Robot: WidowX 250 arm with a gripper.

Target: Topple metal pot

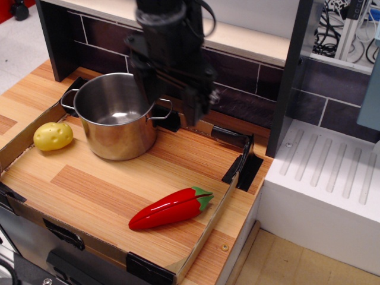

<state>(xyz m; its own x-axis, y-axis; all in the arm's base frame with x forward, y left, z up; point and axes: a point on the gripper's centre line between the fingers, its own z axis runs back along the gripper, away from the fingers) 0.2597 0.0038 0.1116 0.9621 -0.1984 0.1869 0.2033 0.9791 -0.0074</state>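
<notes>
The metal pot (116,119) stands upright at the back left of the wooden tray, shiny steel with a wire loop handle on each side. My black gripper (173,105) hangs open just behind and right of the pot. Its left finger (149,97) is at the pot's right rim, just above the right handle. Its right finger (196,111) is clear of the pot, over the tray's back edge. I hold nothing.
A yellow potato (53,136) lies left of the pot. A red pepper (169,208) lies at the tray's front right. A cardboard rim (209,228) with black clips surrounds the tray. A dark tiled wall (249,77) stands behind, a white ribbed drainer (332,190) to the right.
</notes>
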